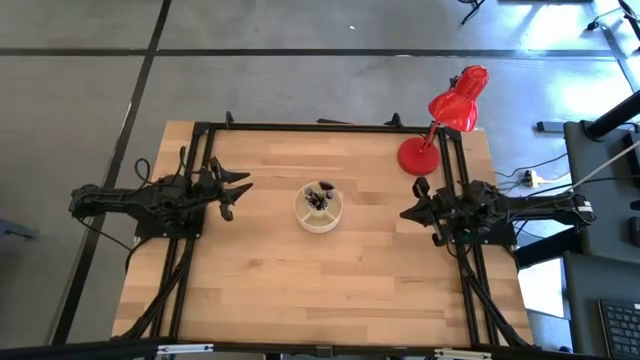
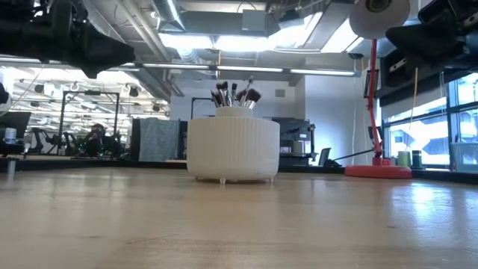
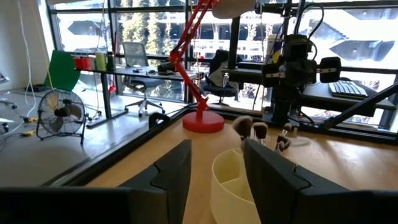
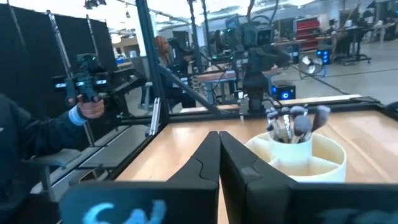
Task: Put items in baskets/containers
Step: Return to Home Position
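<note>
Wooden table (image 1: 300,290) from above: the cream bowl (image 1: 305,214) stands at its middle, with the brushes (image 1: 320,195) bunched upright in its centre cup. The left gripper (image 1: 238,197) hangs over the table's left side, fingers spread, well apart from the bowl. The right gripper (image 1: 408,213) hangs over the right side, near the red lamp (image 1: 418,157).

At table height the ribbed bowl sits on short feet, with bristle tufts pointing up above its rim. The lamp's base is off to the right, and both arms show dark along the top.

From the left wrist, that gripper's two fingers are parted and empty, with the bowl and tufts beyond the gap.

From the right wrist, that gripper's fingers are pressed together and empty, with the bowl just beyond. A person (image 4: 31,137) in a dark sleeve is past the table's edge.
</note>
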